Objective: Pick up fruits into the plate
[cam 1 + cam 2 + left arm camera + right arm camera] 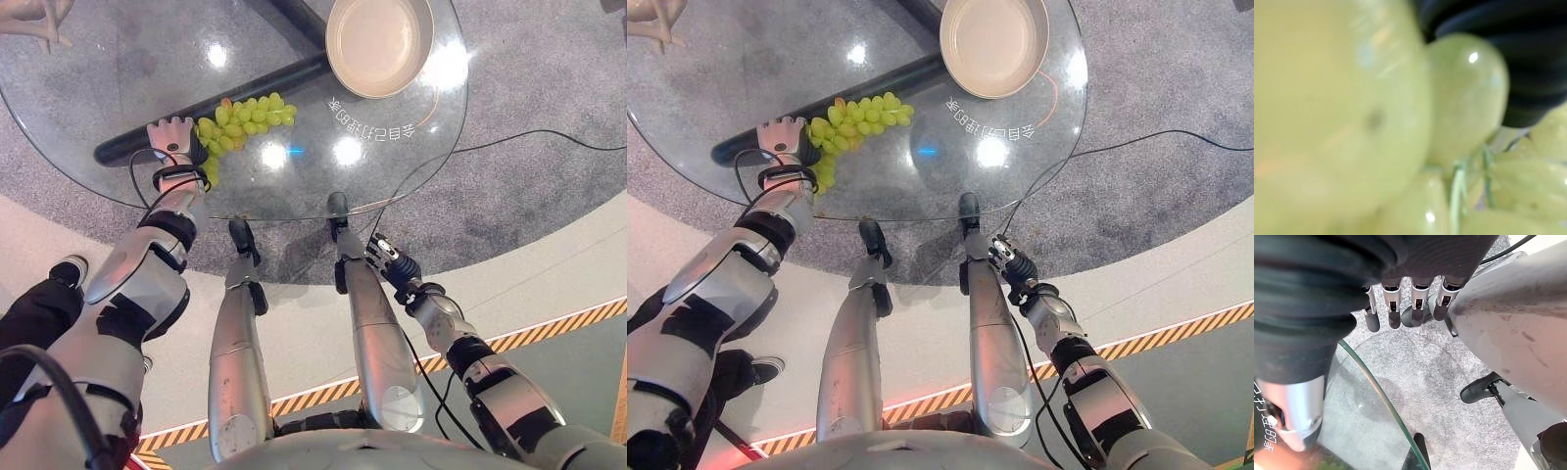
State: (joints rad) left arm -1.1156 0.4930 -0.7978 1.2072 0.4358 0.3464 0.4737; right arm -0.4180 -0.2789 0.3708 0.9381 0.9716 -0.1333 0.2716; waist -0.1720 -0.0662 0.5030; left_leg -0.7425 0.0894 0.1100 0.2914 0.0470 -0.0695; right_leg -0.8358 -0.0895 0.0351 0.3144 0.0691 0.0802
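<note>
In the left eye view, a round glass tabletop (118, 59) stands over a grey carpet (549, 78). A bunch of green grapes (243, 119) lies on the glass near the edge closest to the robot, toward its left side. The left hand (172, 137) rests on the glass at the left end of the bunch and touches the grapes there; its back is turned up, and I cannot tell if the fingers are curled around any fruit. A beige plate (378, 43) sits at the far right edge of the tabletop, well apart from the grapes, and nothing lies in it. The right hand (390, 260) hangs below the near edge of the tabletop, off the glass. The right eye view gives the same scene. A dark bar (852, 93) is visible under the glass, behind the grapes. In the left wrist view, green grapes are extremely close to the camera, with thin green stems (1457, 191) between them. In the right wrist view, the right hand's fingers (1393, 308) hang relaxed and apart over the carpet, holding nothing, beside the curved glass edge.
</note>
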